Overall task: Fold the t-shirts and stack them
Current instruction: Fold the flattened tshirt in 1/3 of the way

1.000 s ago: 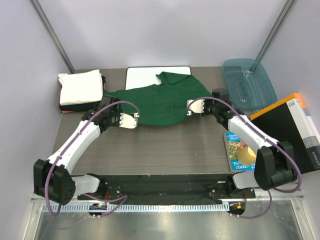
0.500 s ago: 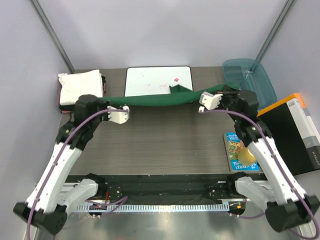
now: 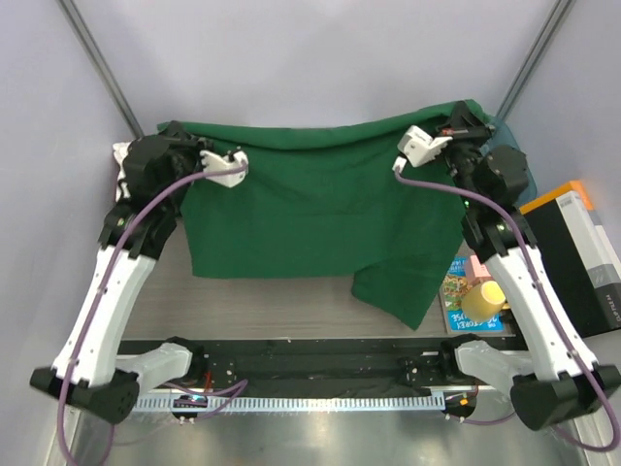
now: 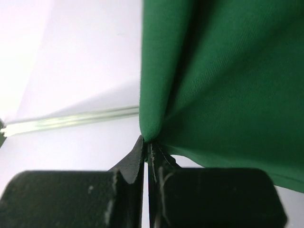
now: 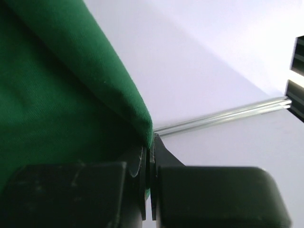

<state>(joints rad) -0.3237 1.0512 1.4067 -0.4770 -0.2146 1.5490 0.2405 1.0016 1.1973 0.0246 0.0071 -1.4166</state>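
The dark green t-shirt (image 3: pixel 310 204) hangs spread out in the air above the table, stretched between my two raised arms. My left gripper (image 3: pixel 171 129) is shut on its upper left corner, and the left wrist view shows the green cloth (image 4: pixel 228 71) pinched at the tips of that gripper (image 4: pixel 146 142). At the upper right corner my right gripper (image 3: pixel 464 111) is shut on the cloth, with its jaws (image 5: pixel 151 142) closed on a green fold (image 5: pixel 42 85). One lower flap (image 3: pixel 393 291) hangs further down at the right. Only a sliver of the folded white t-shirt (image 3: pixel 121 155) shows at the far left.
A black and orange box (image 3: pixel 582 252) stands at the right edge. In front of it lies a colourful book (image 3: pixel 452 289) with a yellow object (image 3: pixel 482 299) on it. The hanging shirt hides the back of the table.
Both arms have risen and swung back, lifting the green shirt off the table. It now hangs open as a wide sheet and covers the white board.
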